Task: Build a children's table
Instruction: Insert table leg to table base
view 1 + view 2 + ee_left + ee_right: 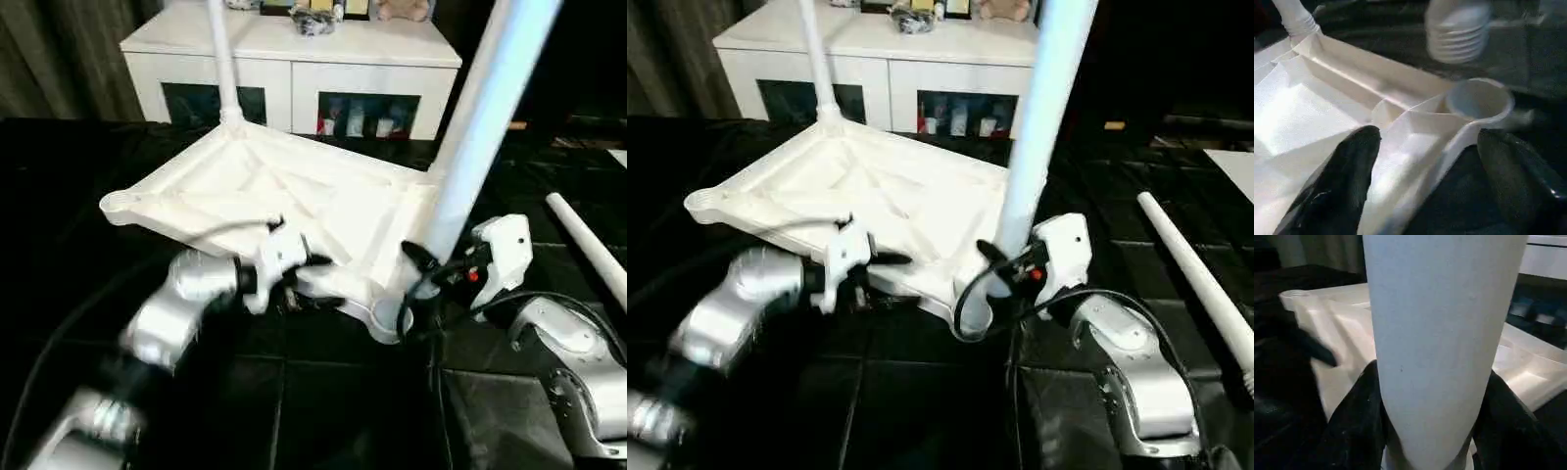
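The white plastic rectangular tabletop (265,191) lies upside down on the black quilted cloth (323,411) in the middle of the floor, its ribbed underside facing up, diagonal ribs running between a raised rim and round corner sockets. It sits tilted, the near edge lifted off the cloth. One long white tapered tube leg (223,59) stands in the far socket at about eleven o'clock. A second white tube leg (480,127) is held up beside the near socket at four o'clock, leaning slightly. A third white leg (588,245) lies loose on the cloth at three o'clock, well apart from the tabletop.

The right gripper (1430,421) is clamped on the second leg, a black finger pressed against either side of its smooth matte tube. The left gripper (1420,181) has its fingers spread wide on either side of the near rim, beside an empty round socket (1480,100).

At twelve o'clock, close behind the tabletop, stands a white cabinet with dark glass doors (294,78). Open black cloth stretches at six and nine o'clock.
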Motion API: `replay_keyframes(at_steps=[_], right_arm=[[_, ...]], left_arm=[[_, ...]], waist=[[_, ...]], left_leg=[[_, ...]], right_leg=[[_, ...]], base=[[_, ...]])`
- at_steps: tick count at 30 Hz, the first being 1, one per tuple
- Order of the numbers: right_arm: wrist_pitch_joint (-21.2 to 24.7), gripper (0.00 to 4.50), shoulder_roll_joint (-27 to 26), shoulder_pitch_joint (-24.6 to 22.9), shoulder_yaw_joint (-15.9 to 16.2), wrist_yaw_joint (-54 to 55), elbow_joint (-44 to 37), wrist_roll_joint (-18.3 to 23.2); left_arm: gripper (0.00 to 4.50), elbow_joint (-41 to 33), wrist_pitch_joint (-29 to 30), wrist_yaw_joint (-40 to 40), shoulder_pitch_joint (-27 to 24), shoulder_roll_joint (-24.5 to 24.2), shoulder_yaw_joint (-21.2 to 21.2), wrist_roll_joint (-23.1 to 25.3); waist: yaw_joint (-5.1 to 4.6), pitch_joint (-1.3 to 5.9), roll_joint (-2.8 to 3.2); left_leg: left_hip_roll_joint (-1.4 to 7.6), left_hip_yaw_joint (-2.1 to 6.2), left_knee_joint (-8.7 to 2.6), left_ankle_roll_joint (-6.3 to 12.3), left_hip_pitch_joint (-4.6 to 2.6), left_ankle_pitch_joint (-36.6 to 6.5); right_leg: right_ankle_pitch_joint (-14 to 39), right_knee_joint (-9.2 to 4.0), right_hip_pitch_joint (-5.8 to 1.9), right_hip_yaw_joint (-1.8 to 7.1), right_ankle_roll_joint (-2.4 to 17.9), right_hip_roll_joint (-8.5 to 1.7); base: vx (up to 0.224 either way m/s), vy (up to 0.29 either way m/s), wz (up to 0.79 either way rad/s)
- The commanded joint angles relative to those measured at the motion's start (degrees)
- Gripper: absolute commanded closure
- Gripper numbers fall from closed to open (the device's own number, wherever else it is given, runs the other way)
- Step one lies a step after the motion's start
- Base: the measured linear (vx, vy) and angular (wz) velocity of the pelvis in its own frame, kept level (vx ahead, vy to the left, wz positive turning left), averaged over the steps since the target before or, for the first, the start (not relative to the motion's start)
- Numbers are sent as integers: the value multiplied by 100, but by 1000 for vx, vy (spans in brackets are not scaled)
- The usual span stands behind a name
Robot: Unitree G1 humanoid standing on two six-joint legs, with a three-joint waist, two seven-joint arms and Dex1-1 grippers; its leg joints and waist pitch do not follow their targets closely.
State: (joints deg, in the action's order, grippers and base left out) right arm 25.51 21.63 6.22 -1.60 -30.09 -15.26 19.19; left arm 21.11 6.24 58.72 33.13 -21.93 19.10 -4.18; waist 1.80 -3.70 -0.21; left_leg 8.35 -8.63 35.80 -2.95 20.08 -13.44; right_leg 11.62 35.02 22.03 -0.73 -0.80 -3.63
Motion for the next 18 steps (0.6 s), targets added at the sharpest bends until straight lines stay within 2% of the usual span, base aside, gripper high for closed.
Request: replay_keyframes(at_steps=[1,3,5,6,8,10,11,12,13,14,15,17,18], right_arm=[[21,262,107,-16,23,-140,-160,100],[13,262,139,-49,33,-217,-175,98],[27,262,176,-84,19,-262,-200,135],[33,262,198,-97,16,-277,-210,146],[26,262,238,-127,-18,-285,-209,135],[19,262,247,-144,-71,-273,-210,128],[20,262,246,-148,-91,-264,-210,135],[17,262,249,-153,-98,-261,-210,138],[12,262,251,-161,-101,-264,-212,136],[-4,262,249,-165,-99,-257,-204,122],[-15,262,247,-176,-95,-253,-207,124],[-27,262,235,-181,-91,-237,-202,119],[-33,262,224,-187,-89,-227,-201,116]], left_arm=[[58,462,-305,170,258,-4,234,300],[58,815,-534,329,496,-57,428,482],[58,1046,-595,697,674,-84,567,470],[58,1143,-651,845,744,-86,609,471],[58,1267,-707,1258,864,-111,741,499],[58,1436,-887,1424,966,-92,812,611],[58,1484,-960,1451,1000,-70,825,637],[58,1511,-1006,1463,1028,-43,838,653],[58,1591,-1076,1463,1069,-6,842,664],[73,1672,-1137,1403,1110,39,838,683],[85,1788,-1251,1296,1160,97,811,704],[94,1849,-1258,1319,1192,133,794,674],[105,1908,-1275,1370,1216,163,766,663]], waist=[[0,290,-38],[14,319,-25],[22,323,-26],[30,362,-9],[39,388,-12],[58,471,-2],[58,482,-4],[68,499,-11],[71,469,-11],[77,460,-14],[94,436,1],[95,411,-18],[101,384,-22]], left_leg=[[375,139,-605,-45,-27,-1538],[393,137,-599,-11,-10,-1256],[385,115,-596,42,-7,-1243],[397,107,-568,59,-18,-1077],[389,90,-540,178,15,-631],[381,70,-453,435,41,161],[371,60,-426,526,47,329],[367,53,-393,699,68,584],[381,38,-397,801,76,503],[385,32,-400,816,70,407],[419,36,-430,752,57,69],[432,31,-455,664,48,-151],[442,9,-483,508,24,-470]], right_leg=[[2080,-518,-130,230,901,-446],[1599,-462,-168,234,1024,-454],[1488,-466,-160,231,1120,-460],[1145,-415,-172,232,1247,-468],[452,-361,-202,221,1415,-455],[-800,-213,-250,196,1693,-447],[-1082,-189,-242,192,1757,-438],[-1501,-142,-252,186,1872,-439],[-1438,-165,-236,181,1942,-450],[-1308,-178,-235,181,1965,-457],[-800,-223,-236,179,1980,-473],[-478,-256,-232,182,1954,-471],[-2,-300,-213,190,1887,-465]], base=[[0,0,0],[0,0,0],[0,0,0],[64,-5,0],[67,-5,-1],[62,-6,-3],[51,-4,-1],[0,0,0],[0,0,0],[0,0,0],[0,0,0],[0,0,0],[0,0,0]])
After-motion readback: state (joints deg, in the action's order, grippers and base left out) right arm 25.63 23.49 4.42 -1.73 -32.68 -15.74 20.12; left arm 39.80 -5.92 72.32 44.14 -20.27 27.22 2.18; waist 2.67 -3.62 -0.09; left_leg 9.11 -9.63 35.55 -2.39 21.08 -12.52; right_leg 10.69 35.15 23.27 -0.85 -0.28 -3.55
